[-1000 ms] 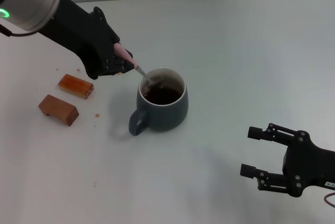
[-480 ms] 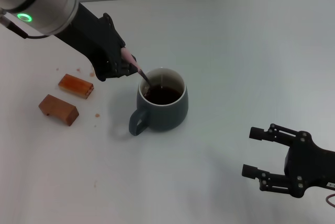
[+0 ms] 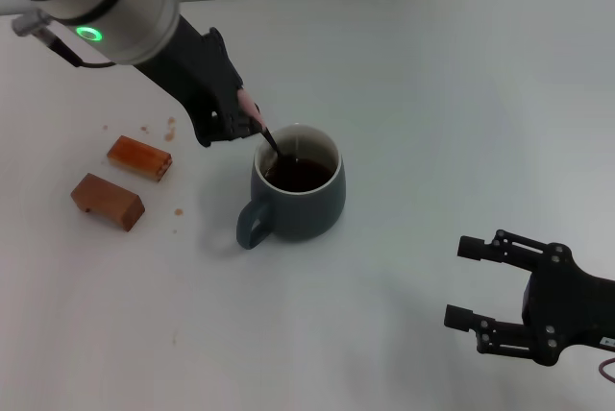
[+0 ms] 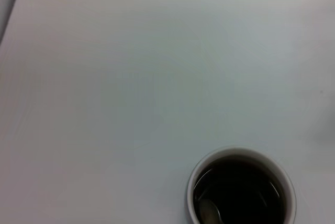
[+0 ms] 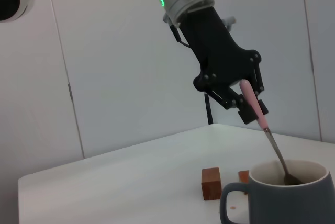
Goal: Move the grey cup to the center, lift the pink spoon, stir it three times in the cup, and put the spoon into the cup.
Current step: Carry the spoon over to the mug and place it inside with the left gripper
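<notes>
The grey cup (image 3: 299, 194) stands near the middle of the table with dark liquid inside and its handle toward the front left. It also shows in the left wrist view (image 4: 241, 190) and the right wrist view (image 5: 285, 194). My left gripper (image 3: 240, 115) is shut on the pink spoon (image 3: 258, 122) by its handle, just left of and above the cup's rim. The spoon (image 5: 257, 110) slants down, its bowl (image 4: 209, 211) dipped in the liquid. My right gripper (image 3: 468, 281) is open and empty at the front right, low over the table.
Two brown rectangular blocks (image 3: 139, 157) (image 3: 107, 200) lie left of the cup, with small crumbs around them. They also show behind the cup in the right wrist view (image 5: 211, 183). A wall runs along the table's far edge.
My left arm has moved right and tilted steeper over the cup. The spoon has swung more upright and its bowl has shifted in the liquid. The right arm has not moved.
</notes>
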Motion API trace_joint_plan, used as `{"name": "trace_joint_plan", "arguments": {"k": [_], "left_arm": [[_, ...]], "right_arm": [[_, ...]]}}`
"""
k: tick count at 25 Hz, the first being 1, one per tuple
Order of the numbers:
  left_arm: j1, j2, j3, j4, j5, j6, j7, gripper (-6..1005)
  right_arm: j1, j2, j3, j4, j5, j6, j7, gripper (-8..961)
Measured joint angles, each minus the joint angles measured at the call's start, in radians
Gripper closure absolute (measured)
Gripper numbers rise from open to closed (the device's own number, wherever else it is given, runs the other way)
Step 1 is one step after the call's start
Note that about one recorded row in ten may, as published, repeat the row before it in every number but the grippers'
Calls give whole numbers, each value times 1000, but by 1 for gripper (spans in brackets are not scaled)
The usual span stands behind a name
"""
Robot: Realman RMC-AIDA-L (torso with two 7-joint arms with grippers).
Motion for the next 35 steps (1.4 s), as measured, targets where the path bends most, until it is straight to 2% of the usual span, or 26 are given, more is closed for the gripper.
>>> {"name": "trace_joint_plan", "arguments": {"k": [4,9,17,26,35], "left_arm": [[-24,0,46,-59,-10,-27,0,874],[-28,-1,71,-62,-57,-31,0,874],[-20,0,70,-57,-45,8,2,875],[-31,0,59,-67,19,-21,13,875],[-42,-1,74,-82,-21,-54,8,875]], "right_arm": [[1,0,-4,0,0,5,0,158],[4,1,-6,2,0,9,0,158],[4,2,-4,5,-1,11,0,158],[6,2,-3,7,-1,11,0,158],[11,1,-7,5,-1,11,0,158]]}}
